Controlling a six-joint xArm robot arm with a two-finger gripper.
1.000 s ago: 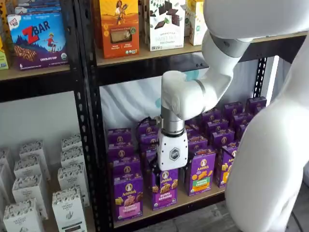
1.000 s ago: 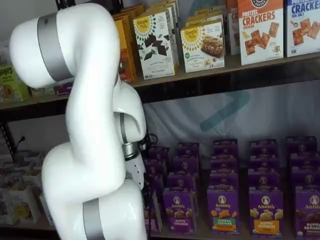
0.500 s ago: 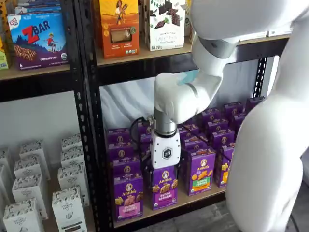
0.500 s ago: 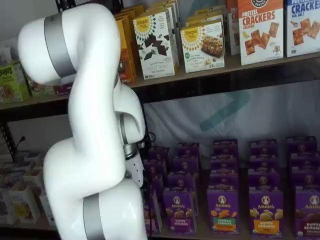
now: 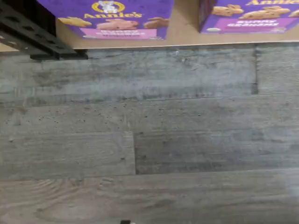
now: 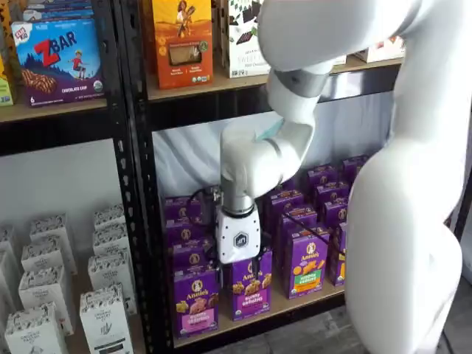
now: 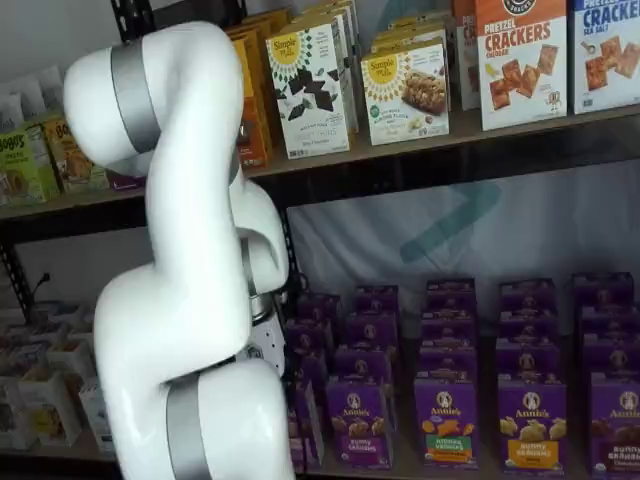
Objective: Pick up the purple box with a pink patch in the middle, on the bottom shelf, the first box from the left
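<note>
Purple cartons fill the bottom shelf [image 6: 295,304], a tan board in the black rack, and the purple box [image 6: 195,301] with the pink band across its front stands upright at the near edge of that board, at the left end of the front row just beside the black upright [image 6: 144,221]. To its right in the same row stands a carton with a purple band [image 6: 251,288], then one with a green-and-orange label [image 6: 307,262].

My gripper [image 6: 237,237] hangs in front of the shelf in a shelf view, its white body showing above the gap between the pink-band box and the purple-band carton, in front of the cartons behind the front row. Its black fingers are faint against the dark boxes, but they can be made out, spread wide. Nothing shows held in them. In both shelf views my white arm [image 7: 190,300] covers much of the scene; in one of them it hides the left end of the row.

From my wrist camera I see grey wood-grain floor [image 5: 149,140], the tan front edge of the shelf board [image 5: 184,28], the lower front of the pink-band box [image 5: 112,18] and the purple-band carton [image 5: 250,16] beside it, apart from each other
</note>
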